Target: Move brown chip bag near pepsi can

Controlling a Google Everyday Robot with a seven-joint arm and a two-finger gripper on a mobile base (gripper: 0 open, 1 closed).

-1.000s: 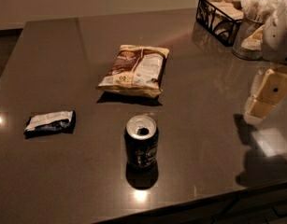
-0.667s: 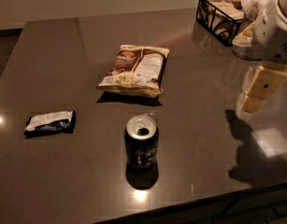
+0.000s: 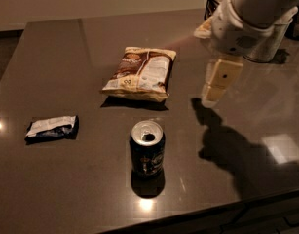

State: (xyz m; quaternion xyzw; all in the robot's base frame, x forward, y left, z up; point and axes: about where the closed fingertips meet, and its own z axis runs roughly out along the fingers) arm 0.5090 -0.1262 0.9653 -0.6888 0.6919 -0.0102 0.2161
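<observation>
The brown chip bag (image 3: 141, 72) lies flat on the dark table (image 3: 66, 179), a little behind its middle. The pepsi can (image 3: 147, 151) stands upright in front of the bag, with a gap of bare table between them. My gripper (image 3: 218, 82) hangs above the table to the right of the bag, well above the height of the bag, and holds nothing that I can see. The white arm (image 3: 251, 13) reaches in from the upper right. The gripper touches neither the bag nor the can.
A small dark blue-and-white packet (image 3: 51, 129) lies at the left of the table. A dark wire basket (image 3: 213, 4) and a silver-grey container (image 3: 268, 48) stand at the back right, partly hidden by the arm. The table's front edge runs along the bottom right.
The arm and gripper have moved left across the table, closer to the chip bag. The bag, the can and the packet have not moved.
</observation>
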